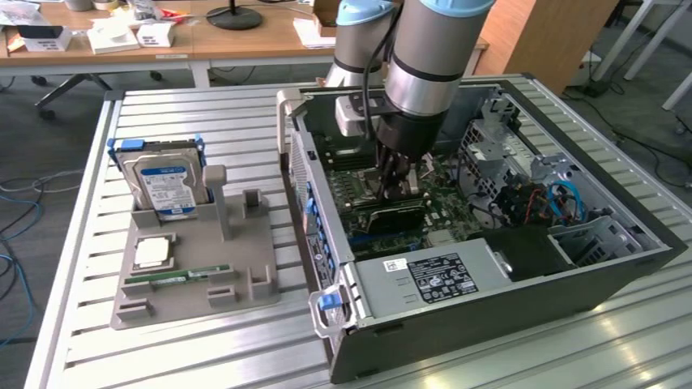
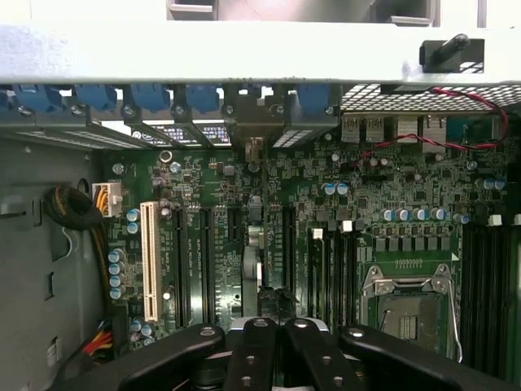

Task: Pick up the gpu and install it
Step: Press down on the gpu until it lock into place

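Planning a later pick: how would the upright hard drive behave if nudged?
The hard drive stands on edge in the grey holder, so it would probably tip rather than slide. Its metal casing looks rigid and likely heavy for its size.

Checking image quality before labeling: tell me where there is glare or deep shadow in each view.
Exterior view: glare streaks on the metal slat table; the case interior beneath the gripper sits in shadow. Wrist view: the case's pale edge is washed out bright; the motherboard is dim, the gripper silhouetted dark.
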Robot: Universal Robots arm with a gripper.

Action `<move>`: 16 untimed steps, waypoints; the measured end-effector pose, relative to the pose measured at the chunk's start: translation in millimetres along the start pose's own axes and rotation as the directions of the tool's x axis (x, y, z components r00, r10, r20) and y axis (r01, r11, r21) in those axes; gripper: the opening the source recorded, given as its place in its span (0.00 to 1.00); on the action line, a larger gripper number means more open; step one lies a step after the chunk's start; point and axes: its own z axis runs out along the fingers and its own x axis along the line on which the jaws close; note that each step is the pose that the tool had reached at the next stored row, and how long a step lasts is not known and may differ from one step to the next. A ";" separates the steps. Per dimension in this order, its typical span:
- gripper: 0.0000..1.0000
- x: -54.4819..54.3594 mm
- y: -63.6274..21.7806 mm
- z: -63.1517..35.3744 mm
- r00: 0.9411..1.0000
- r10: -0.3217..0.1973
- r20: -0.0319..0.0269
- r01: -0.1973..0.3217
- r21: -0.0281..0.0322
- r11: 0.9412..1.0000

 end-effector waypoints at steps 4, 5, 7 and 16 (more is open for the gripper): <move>0.11 0.1 0.0 3.3 1.000 0.000 0.000 0.000 0.000 1.000; 0.11 0.2 0.0 3.4 1.000 0.000 0.000 0.000 0.000 1.000; 0.11 0.2 0.0 3.4 1.000 0.000 0.000 0.000 0.000 1.000; 0.11 0.3 0.0 5.5 1.000 0.000 0.000 0.000 0.000 1.000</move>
